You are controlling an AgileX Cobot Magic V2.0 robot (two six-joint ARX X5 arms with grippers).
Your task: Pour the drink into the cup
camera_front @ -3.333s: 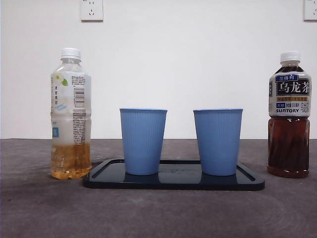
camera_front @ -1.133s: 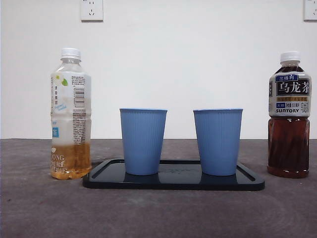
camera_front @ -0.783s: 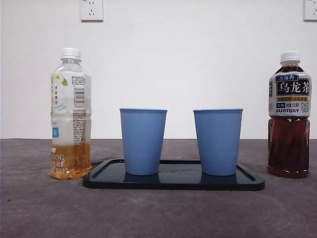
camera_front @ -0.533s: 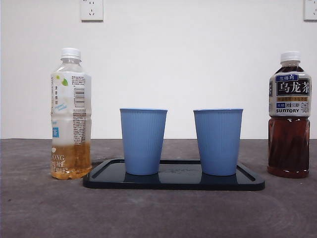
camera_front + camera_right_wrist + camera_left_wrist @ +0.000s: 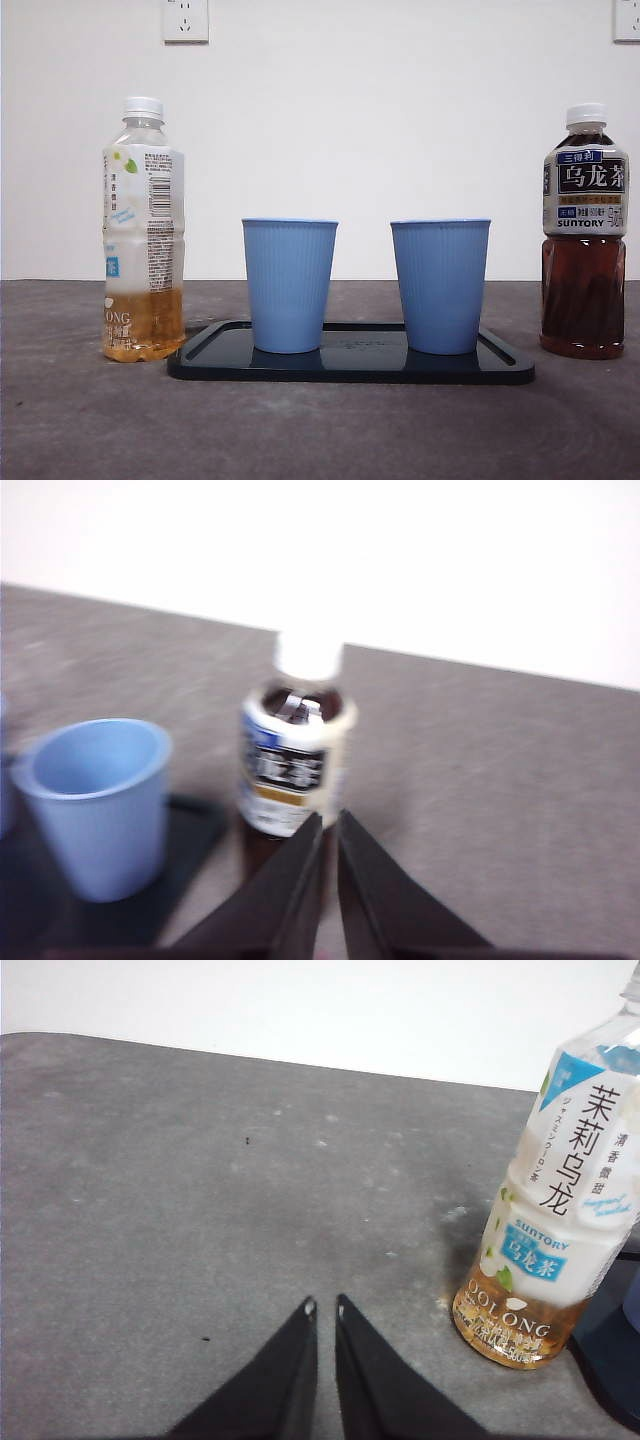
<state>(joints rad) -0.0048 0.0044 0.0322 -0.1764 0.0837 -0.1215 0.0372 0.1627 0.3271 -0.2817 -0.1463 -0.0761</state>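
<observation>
The right gripper (image 5: 329, 823) has its two black jaws nearly together, only a thin gap between the tips, and holds nothing. Just beyond those tips stands the dark tea bottle (image 5: 296, 750), upright with its white cap on; this wrist picture is blurred, which suggests the arm is moving toward it. Off to one side of the bottle, a blue cup (image 5: 92, 800) stands open and empty on the black tray (image 5: 190, 830).

The left gripper (image 5: 324, 1309) is likewise almost closed and empty, hovering over bare grey table (image 5: 180, 1190). The pale oolong bottle (image 5: 555, 1210), capped and roughly a quarter full, stands near it to one side, apart from the jaws.

In the front view, no arm shows. The two blue cups stand side by side on the tray, with the pale bottle (image 5: 143, 230) outside one end and the dark bottle (image 5: 584, 232) outside the other. Compared with the pictures from the preceding seconds, everything is unchanged.

Judging from this, pouring has not begun: both caps are on, and neither bottle is gripped.
</observation>
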